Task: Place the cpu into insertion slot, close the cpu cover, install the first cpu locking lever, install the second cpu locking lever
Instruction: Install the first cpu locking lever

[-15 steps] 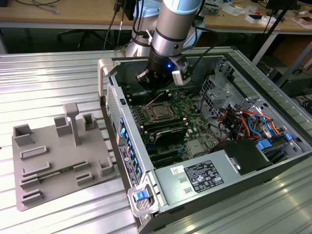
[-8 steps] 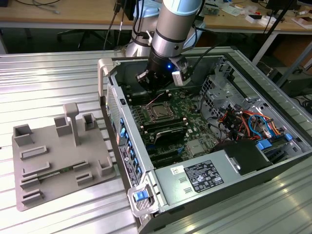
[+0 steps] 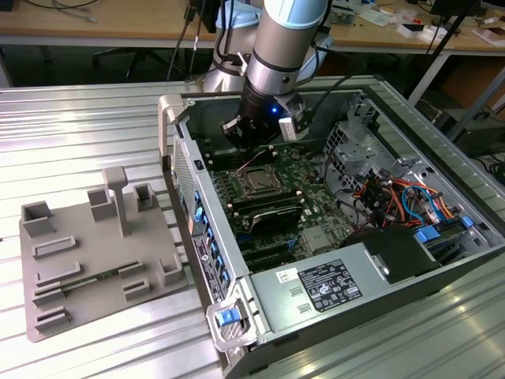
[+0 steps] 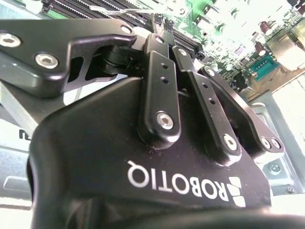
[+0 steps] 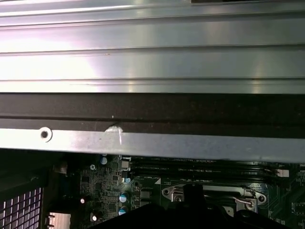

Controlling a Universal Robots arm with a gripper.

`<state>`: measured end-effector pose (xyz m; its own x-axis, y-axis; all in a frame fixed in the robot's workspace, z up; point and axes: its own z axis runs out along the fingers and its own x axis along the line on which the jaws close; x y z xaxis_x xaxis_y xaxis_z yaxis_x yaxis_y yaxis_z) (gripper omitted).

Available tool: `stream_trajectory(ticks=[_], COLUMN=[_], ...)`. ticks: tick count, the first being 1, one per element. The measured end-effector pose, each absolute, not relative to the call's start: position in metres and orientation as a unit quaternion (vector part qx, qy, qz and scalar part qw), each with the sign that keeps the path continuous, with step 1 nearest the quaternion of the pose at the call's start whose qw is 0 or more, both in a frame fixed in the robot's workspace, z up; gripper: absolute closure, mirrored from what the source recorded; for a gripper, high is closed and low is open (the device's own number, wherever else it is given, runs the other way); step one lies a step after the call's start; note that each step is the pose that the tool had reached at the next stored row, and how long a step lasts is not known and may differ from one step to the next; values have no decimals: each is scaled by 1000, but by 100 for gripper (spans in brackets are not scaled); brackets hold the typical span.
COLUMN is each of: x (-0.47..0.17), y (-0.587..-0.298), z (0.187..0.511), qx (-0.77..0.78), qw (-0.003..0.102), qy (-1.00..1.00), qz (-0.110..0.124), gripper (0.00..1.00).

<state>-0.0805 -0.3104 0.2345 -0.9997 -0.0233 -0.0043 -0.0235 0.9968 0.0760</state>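
Observation:
In the exterior view the insertion slot (image 3: 256, 182) sits in the green board inside the open computer case. The cpu cover (image 3: 245, 175) lies flat on it, and the grey top of the cpu (image 3: 258, 184) shows through its window. My gripper (image 3: 251, 148) hangs just behind the slot, low over the board. In the second wrist view the gripper (image 4: 161, 32) has its black fingers (image 4: 159, 76) drawn together with nothing between them, and a thin silver wire lever (image 4: 119, 8) lies on the board beyond. The first wrist view has the slot's silver rim (image 5: 214, 193) beyond the case wall.
Long black memory slots (image 3: 272, 212) run in front of the slot. A power supply (image 3: 323, 284) fills the near corner and coloured cables (image 3: 402, 197) the exterior view's right. The case wall (image 3: 197, 213) stands on the left, with a grey fixture plate (image 3: 95, 260) beyond it.

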Motion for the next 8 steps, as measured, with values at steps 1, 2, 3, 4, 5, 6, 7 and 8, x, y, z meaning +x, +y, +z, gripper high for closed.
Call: stream_trajectory(ticks=[1, 2, 3, 4, 5, 6, 7, 8], x=[-80, -80, -79, -79, -79, -79, -79, -79], y=[-310, -310, -310, -310, -310, -310, -310, -310], z=[234, 233, 232, 232, 232, 230, 229, 228], qx=[-12, -12, -12, -12, -12, -12, -12, -12], qw=[2, 2, 2, 2, 2, 2, 2, 2], qy=[999, 999, 999, 999, 999, 999, 999, 999], qz=[38, 38, 38, 38, 38, 38, 38, 38], gripper=[89, 89, 89, 89, 89, 89, 89, 89])
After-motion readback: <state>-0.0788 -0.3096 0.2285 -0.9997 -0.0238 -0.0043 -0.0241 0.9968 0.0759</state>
